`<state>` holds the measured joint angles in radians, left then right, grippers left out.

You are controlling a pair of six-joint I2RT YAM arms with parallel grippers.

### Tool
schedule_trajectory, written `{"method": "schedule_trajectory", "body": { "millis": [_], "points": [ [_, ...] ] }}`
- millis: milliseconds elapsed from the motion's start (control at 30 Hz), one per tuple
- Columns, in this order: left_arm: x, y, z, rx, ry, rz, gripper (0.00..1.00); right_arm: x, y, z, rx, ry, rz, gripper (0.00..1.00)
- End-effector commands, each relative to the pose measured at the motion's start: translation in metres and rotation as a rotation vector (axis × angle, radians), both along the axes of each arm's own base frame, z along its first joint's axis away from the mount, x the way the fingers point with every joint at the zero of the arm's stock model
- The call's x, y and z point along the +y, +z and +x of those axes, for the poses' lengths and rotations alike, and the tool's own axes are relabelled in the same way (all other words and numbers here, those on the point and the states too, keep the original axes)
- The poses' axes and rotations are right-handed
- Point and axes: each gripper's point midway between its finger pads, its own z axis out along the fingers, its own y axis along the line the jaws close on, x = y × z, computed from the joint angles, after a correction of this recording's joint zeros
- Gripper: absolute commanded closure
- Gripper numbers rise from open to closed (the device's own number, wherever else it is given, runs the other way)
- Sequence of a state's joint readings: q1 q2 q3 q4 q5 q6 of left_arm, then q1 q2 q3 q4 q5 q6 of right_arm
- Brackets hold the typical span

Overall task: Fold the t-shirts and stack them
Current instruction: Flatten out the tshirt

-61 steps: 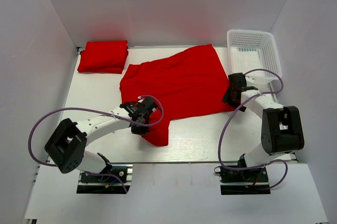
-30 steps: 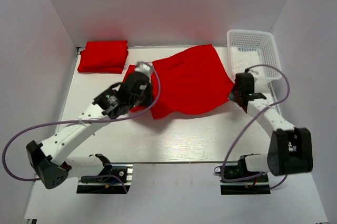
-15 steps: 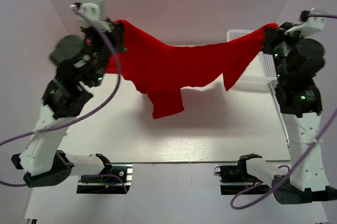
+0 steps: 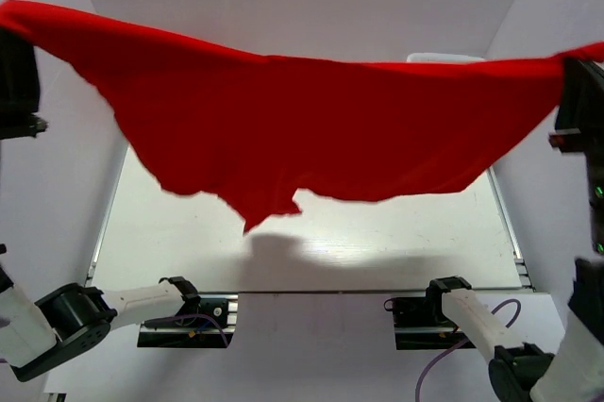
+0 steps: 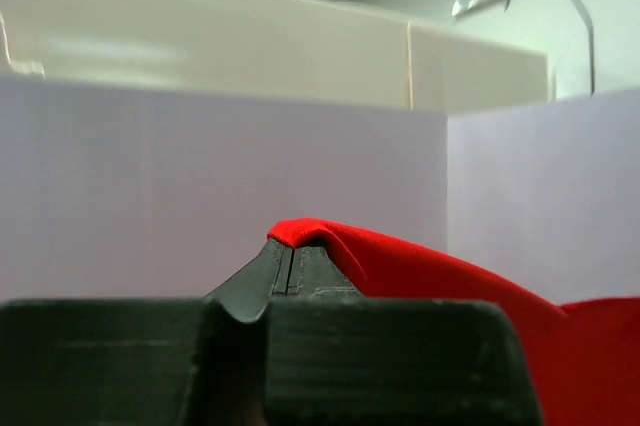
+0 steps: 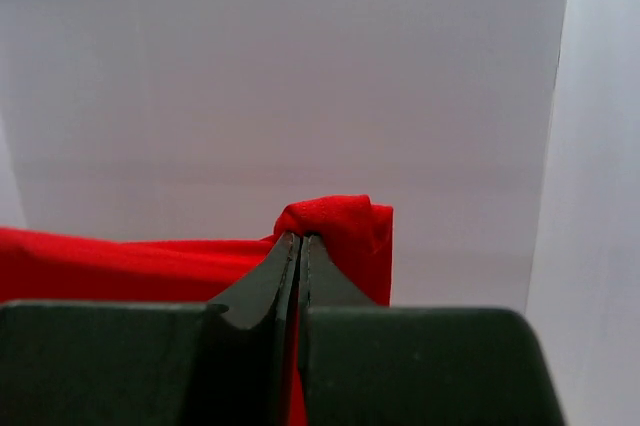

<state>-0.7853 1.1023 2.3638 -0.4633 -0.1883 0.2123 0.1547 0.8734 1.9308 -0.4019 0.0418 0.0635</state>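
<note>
Entry: fold-and-stack, one garment in hand.

One red t-shirt (image 4: 311,128) hangs spread in the air between our two pincers, well above the surface (image 4: 434,232).

The left pincer (image 5: 290,264) is clamped on a bunched edge of the cloth. The fabric humps just over its tips and runs off to its right. The right pincer (image 6: 298,251) has its jaws pressed together on a small gathered fold, and the rest of the shirt trails away to its left.

Between the pincers the upper edge runs nearly taut, with a slight sag toward the middle. Below them the cloth drops in an uneven hem. Its lowest point is a narrow lobe nearer the left pincer, possibly a sleeve, though we cannot tell. No part of the shirt touches the surface, where only its shadow falls.

Progress, as we judge it:
- **Done:** this shirt is picked up and opened out wide.
- **Not yet done:** we see no crease or fold in it.
- **Left for this shirt:** lay it flat on the surface beneath the pincers, fold it, then place it on a stack.
- **Stack so far:** we cannot tell. The hanging cloth screens the far part of the surface, so any folded pile or further loose shirts there are hidden from us.

We judge this shirt to be at an early step.
</note>
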Motion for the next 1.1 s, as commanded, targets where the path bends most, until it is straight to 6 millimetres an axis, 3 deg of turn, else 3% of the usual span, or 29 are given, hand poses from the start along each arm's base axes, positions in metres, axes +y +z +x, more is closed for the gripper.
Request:
{"method": "schedule_trajectory", "body": {
  "millis": [0,100,167,233,267,333,367,400,467,500,567,600,633,667,733,767,800,833,867,900,1000,1067],
  "points": [
    [-0.01,0.014,0.001,-0.085,0.016,0.039,1.0,0.0,0.01,-0.026,-0.068,0.011,-0.021,1.0],
    [-0.025,0.015,0.021,-0.076,0.049,0.054,1.0,0.001,0.004,-0.019,-0.053,0.015,-0.005,1.0],
    [-0.037,0.009,0.04,-0.046,0.082,0.081,1.0,0.004,-0.009,0.005,0.003,0.015,-0.003,1.0],
    [-0.054,-0.003,0.068,0.004,0.124,0.122,1.0,0.008,-0.027,0.035,0.077,0.019,0.003,1.0],
    [-0.069,-0.025,0.102,0.088,0.19,0.157,1.0,0.016,-0.046,0.061,0.148,0.049,0.022,1.0],
    [-0.071,-0.047,0.139,0.17,0.331,0.157,1.0,0.024,-0.08,0.099,0.255,0.065,0.023,1.0],
    [-0.092,-0.073,0.17,0.224,0.372,0.213,1.0,0.038,-0.109,0.122,0.343,0.128,0.029,1.0],
    [-0.099,-0.089,0.187,0.268,0.412,0.237,1.0,0.045,-0.145,0.147,0.439,0.137,0.033,1.0],
    [-0.119,-0.135,0.223,0.367,0.47,0.334,1.0,0.055,-0.182,0.178,0.492,0.176,0.062,1.0],
    [-0.135,-0.161,0.244,0.413,0.49,0.38,1.0,0.061,-0.224,0.197,0.587,0.183,0.074,1.0],
    [-0.144,-0.21,0.278,0.511,0.523,0.433,1.0,0.067,-0.258,0.221,0.651,0.199,0.1,1.0],
    [-0.145,-0.232,0.293,0.554,0.543,0.437,1.0,0.071,-0.307,0.236,0.767,0.198,0.12,1.0],
    [-0.147,-0.276,0.324,0.642,0.557,0.463,1.0,0.073,-0.335,0.251,0.841,0.188,0.134,1.0],
    [-0.146,-0.302,0.34,0.699,0.559,0.47,1.0,0.074,-0.35,0.258,0.878,0.185,0.142,1.0],
    [-0.143,-0.355,0.37,0.823,0.548,0.496,1.0,0.084,-0.407,0.285,1.031,0.203,0.133,1.0],
    [-0.141,-0.405,0.394,0.917,0.568,0.522,1.0,0.089,-0.408,0.292,1.039,0.217,0.118,1.0],
    [-0.123,-0.431,0.411,0.99,0.579,0.479,1.0,0.095,-0.426,0.304,1.092,0.234,0.106,1.0],
    [-0.12,-0.45,0.423,1.03,0.55,0.475,1.0,0.097,-0.448,0.316,1.158,0.231,0.102,1.0],
    [-0.115,-0.469,0.433,1.067,0.545,0.469,1.0,0.099,-0.455,0.32,1.178,0.24,0.095,1.0],
    [-0.111,-0.505,0.45,1.122,0.497,0.487,1.0,0.103,-0.479,0.334,1.249,0.236,0.09,1.0],
    [-0.104,-0.533,0.48,1.151,0.444,0.474,1.0,0.106,-0.5,0.354,1.308,0.228,0.078,1.0],
    [-0.102,-0.541,0.493,1.147,0.416,0.466,1.0,0.106,-0.505,0.36,1.315,0.22,0.076,1.0]
  ]
}}
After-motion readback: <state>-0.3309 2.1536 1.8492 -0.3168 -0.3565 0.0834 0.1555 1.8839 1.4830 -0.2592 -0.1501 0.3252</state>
